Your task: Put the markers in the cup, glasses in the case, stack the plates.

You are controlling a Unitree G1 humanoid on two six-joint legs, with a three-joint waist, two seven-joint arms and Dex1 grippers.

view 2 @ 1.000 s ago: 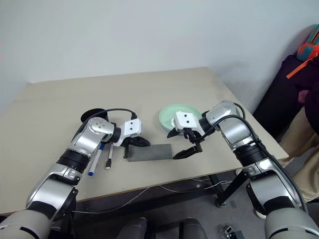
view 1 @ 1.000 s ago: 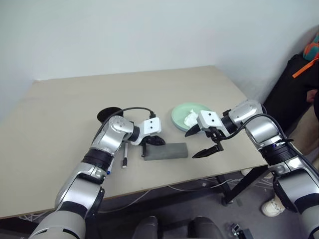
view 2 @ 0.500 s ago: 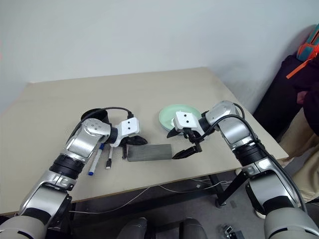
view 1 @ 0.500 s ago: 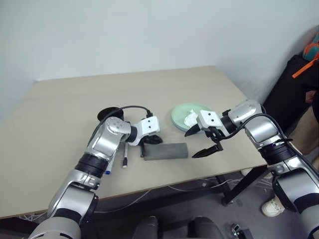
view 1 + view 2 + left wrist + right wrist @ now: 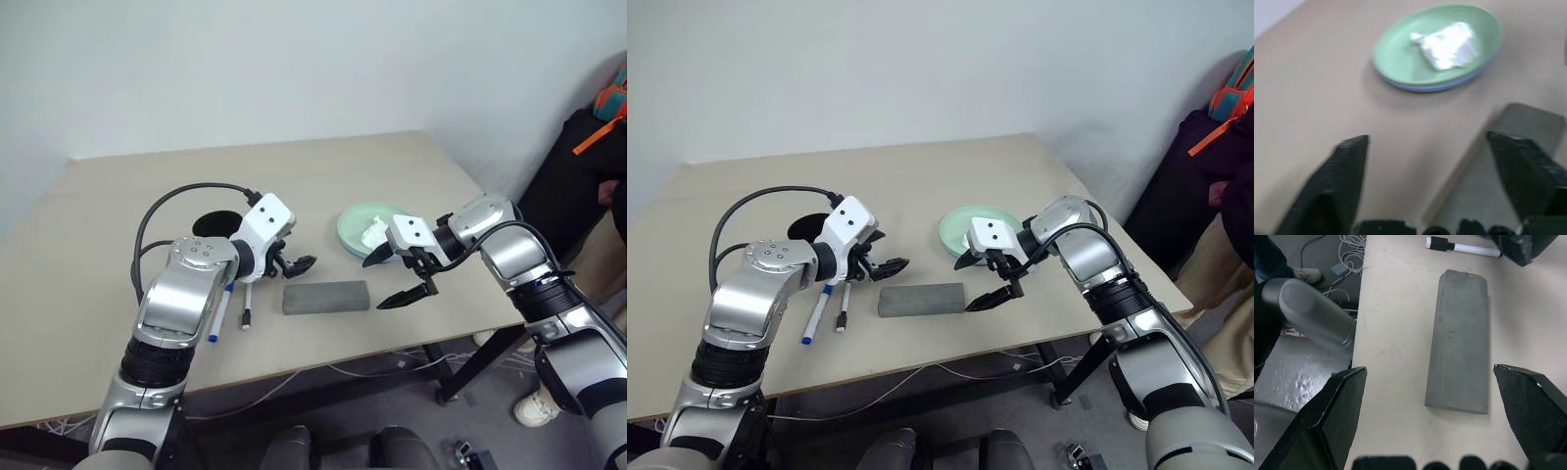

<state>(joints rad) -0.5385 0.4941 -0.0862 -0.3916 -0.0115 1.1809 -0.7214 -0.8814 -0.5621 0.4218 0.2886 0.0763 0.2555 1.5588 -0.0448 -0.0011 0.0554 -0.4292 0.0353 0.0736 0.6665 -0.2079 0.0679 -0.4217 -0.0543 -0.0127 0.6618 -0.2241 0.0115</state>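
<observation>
The grey oblong felt case (image 5: pixel 325 297) lies closed between both wide-open, empty grippers: left (image 5: pixel 290 264), right (image 5: pixel 400 281). Two white markers (image 5: pixel 825 307) lie beside the black tapered cup (image 5: pixel 214 224), which could be toppled by a careless left-arm reach.

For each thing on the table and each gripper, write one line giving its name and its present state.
Case: shut, lying flat on the table, not held.
Markers: lying on the table, outside the cup.
Cup: on the table, partly hidden behind the left arm.
Plates: stacked, green on blue.
Tissue: crumpled, on the green plate.
Left gripper: jaws open, empty.
Right gripper: jaws open, empty.
</observation>
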